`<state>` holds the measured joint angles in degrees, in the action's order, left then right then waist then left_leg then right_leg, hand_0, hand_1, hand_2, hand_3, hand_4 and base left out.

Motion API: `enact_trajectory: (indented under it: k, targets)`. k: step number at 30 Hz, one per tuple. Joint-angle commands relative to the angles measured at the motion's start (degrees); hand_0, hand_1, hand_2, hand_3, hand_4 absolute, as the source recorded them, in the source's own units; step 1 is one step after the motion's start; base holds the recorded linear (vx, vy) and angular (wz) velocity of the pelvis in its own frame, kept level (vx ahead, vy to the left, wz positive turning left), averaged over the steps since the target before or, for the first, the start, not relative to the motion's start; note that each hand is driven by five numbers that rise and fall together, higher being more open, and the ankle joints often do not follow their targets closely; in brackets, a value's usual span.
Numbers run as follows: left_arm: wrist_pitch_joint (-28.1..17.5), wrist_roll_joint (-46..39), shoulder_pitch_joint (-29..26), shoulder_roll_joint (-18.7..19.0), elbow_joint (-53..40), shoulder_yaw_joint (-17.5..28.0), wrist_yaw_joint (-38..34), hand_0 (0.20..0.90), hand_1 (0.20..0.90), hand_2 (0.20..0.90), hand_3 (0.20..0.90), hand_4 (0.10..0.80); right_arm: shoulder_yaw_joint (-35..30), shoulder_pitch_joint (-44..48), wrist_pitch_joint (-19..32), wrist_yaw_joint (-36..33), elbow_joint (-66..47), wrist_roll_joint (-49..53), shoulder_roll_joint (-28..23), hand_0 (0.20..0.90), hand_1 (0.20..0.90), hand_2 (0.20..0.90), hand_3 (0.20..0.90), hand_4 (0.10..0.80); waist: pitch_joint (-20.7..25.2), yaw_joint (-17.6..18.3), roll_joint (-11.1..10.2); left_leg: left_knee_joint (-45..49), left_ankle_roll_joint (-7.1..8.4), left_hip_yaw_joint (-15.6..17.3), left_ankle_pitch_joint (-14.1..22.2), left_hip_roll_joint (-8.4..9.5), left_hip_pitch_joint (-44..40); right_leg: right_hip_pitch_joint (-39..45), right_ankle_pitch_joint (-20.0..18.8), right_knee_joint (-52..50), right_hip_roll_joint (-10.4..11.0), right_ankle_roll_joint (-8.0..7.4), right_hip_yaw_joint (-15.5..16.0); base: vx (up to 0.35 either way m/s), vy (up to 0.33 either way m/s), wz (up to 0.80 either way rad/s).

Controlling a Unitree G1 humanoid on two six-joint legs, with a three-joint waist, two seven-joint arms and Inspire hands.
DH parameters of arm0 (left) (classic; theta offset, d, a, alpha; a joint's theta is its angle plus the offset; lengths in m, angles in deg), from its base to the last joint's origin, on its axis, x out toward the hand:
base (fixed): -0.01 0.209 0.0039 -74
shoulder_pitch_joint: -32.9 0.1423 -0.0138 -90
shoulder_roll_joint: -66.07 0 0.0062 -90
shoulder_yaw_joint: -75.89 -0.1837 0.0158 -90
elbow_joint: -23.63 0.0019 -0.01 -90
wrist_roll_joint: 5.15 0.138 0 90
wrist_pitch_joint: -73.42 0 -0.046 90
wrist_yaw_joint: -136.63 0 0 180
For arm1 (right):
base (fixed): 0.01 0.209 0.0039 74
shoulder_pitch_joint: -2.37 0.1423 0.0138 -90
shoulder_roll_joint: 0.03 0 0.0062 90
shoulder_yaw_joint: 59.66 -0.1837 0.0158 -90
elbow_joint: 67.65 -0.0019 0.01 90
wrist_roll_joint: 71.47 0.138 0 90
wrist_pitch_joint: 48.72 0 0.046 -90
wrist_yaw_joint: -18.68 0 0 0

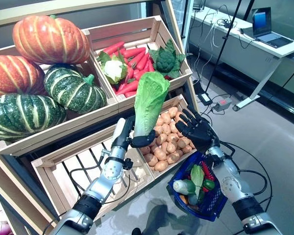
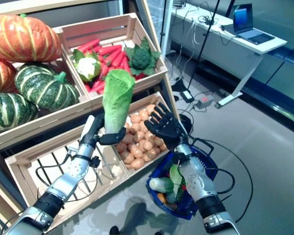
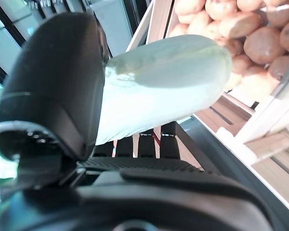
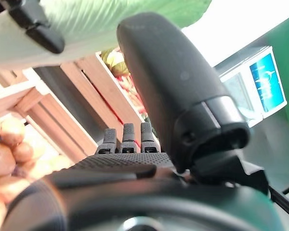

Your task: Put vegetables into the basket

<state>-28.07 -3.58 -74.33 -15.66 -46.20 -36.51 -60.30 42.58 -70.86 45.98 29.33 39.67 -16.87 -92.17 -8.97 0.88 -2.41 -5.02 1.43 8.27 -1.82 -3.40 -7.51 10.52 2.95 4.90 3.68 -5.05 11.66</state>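
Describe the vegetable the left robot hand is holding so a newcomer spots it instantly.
Start at the wooden produce stand, then the potato crate on its lower tier. Just in front of it, the left robot hand grips a lettuce head upright by its pale base: the only leafy light-green item in either hand.

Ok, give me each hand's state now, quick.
Left hand: shut on the lettuce.
Right hand: open, holding nothing, above the potatoes.

A grey floor [image 1: 279,142] fills the scene from 3 to 5 o'clock. At 1 o'clock a white desk [image 1: 245,36] carries an open laptop [image 1: 267,27]; cables hang from its edge. A power adapter [image 1: 222,104] lies on the floor beside the desk's foot.
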Motion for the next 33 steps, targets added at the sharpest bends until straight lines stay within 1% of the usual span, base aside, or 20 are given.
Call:
enact_trajectory:
  k: [1, 6, 13, 15, 17, 21, 25, 28, 30, 33]
  targets:
    - [-5.32, 1.13, -3.80, -0.59, -2.89, -0.78, -0.58, 0.300, 0.300, 0.300, 0.300, 0.400, -0.13, 7.46, 2.73, 4.85, -4.49, 4.61, 1.68, 0.900, 0.900, 0.900, 0.900, 0.800, 7.90, -0.14, 0.53, 0.02, 0.35, 0.46, 3.10, -1.04, 0.07, -2.71, -3.16, -0.43, 0.31, 1.07, -0.49, 0.000, 0.000, 0.00]
    - [-5.18, 1.76, -3.86, -0.71, -2.85, -3.20, 0.42, 0.300, 0.300, 0.300, 0.300, 0.400, 0.35, 10.48, 1.64, 4.65, -5.92, 5.72, 2.55, 0.900, 0.900, 0.900, 0.900, 0.800, 8.04, -0.41, 0.59, 0.02, 0.33, 0.43, 3.26, -1.06, -0.29, -2.45, -3.09, -0.40, 0.32, 1.04, -0.87, 0.000, 0.000, 0.00]
    - [-6.23, 2.10, -4.85, -1.27, -1.47, -6.08, 0.01, 0.300, 0.300, 0.300, 0.300, 0.400, 1.31, 13.75, -0.26, 4.18, -6.94, 5.99, 3.31, 0.900, 0.900, 0.900, 0.900, 0.800, 8.31, -0.60, 0.53, 0.02, 0.40, -0.33, 3.35, -1.01, -0.25, -2.02, -2.98, -0.12, 0.45, 0.95, -0.84, 0.005, 0.002, 0.00]
    - [-6.42, 2.49, -5.43, -1.66, -1.35, -7.35, 0.14, 0.300, 0.300, 0.300, 0.300, 0.400, 1.82, 15.31, -2.11, 3.68, -6.56, 8.77, 4.11, 0.900, 0.900, 0.900, 0.900, 0.800, 8.54, -0.79, 0.46, 0.02, 0.48, -0.31, 3.41, -1.14, -0.33, -1.85, -2.87, -0.04, 0.53, 0.92, -0.74, 0.033, 0.013, 0.00]
    - [-6.53, 2.85, -5.56, -1.75, -1.42, -7.87, -0.01, 0.300, 0.300, 0.300, 0.300, 0.400, 1.89, 15.77, -2.81, 3.69, -6.26, 9.64, 4.40, 0.900, 0.900, 0.900, 0.900, 0.800, 8.57, -0.91, 0.41, 0.02, 0.48, -0.42, 3.45, -1.14, -0.32, -1.80, -2.82, 0.00, 0.54, 0.93, -0.72, 0.000, 0.000, 0.00]
    - [-7.64, 4.66, -6.00, -1.58, -2.12, -9.08, 0.29, 0.300, 0.300, 0.300, 0.300, 0.400, 2.92, 16.50, -6.00, 3.81, -5.46, 12.41, 5.60, 0.900, 0.900, 0.900, 0.900, 0.800, 8.83, -1.22, 0.26, 0.02, 0.52, -0.58, 3.42, -1.24, -0.29, -1.64, -2.70, 0.10, 0.62, 0.96, -0.50, 0.025, 0.005, 0.06]
    - [-8.04, 4.72, -6.45, -1.05, -3.26, -10.35, 0.83, 0.300, 0.300, 0.300, 0.300, 0.400, 4.49, 16.79, -8.45, 5.51, -4.41, 13.86, 6.39, 0.900, 0.900, 0.900, 0.900, 0.800, 8.75, -1.47, 0.17, 0.02, 0.50, -0.68, 3.29, -1.26, -0.17, -1.63, -2.66, 0.09, 0.71, 0.98, -0.40, 0.009, 0.002, 0.10]
    - [-8.65, 3.71, -6.79, -0.81, -3.34, -11.50, 2.24, 0.300, 0.300, 0.300, 0.300, 0.400, 6.16, 17.13, -10.74, 8.96, -3.74, 15.53, 6.84, 0.900, 0.900, 0.900, 0.900, 0.800, 8.71, -1.67, 0.11, 0.02, 0.57, -0.87, 3.18, -1.28, -0.02, -1.64, -2.62, 0.10, 0.78, 0.93, -0.29, 0.001, 0.000, 0.04]
    - [-9.46, 1.38, -6.71, -0.69, -3.42, -11.79, 4.64, 0.300, 0.300, 0.300, 0.300, 0.400, 6.37, 17.39, -12.32, 10.57, -4.17, 17.12, 7.06, 0.900, 0.900, 0.900, 0.900, 0.800, 8.79, -1.76, 0.10, 0.02, 0.58, -1.14, 3.21, -1.26, 0.03, -1.62, -2.57, 0.10, 0.79, 0.94, -0.33, 0.000, 0.000, 0.00]
    - [-9.71, -2.25, -6.37, -0.94, -3.28, -12.65, 9.57, 0.300, 0.300, 0.300, 0.300, 0.400, 6.46, 18.38, -12.69, 13.34, -4.54, 16.26, 6.93, 0.900, 0.900, 0.900, 0.900, 0.800, 8.84, -1.84, 0.09, 0.02, 0.59, -1.36, 3.22, -1.24, 0.06, -1.57, -2.54, 0.10, 0.86, 0.91, -0.24, 0.007, -0.004, 0.05]
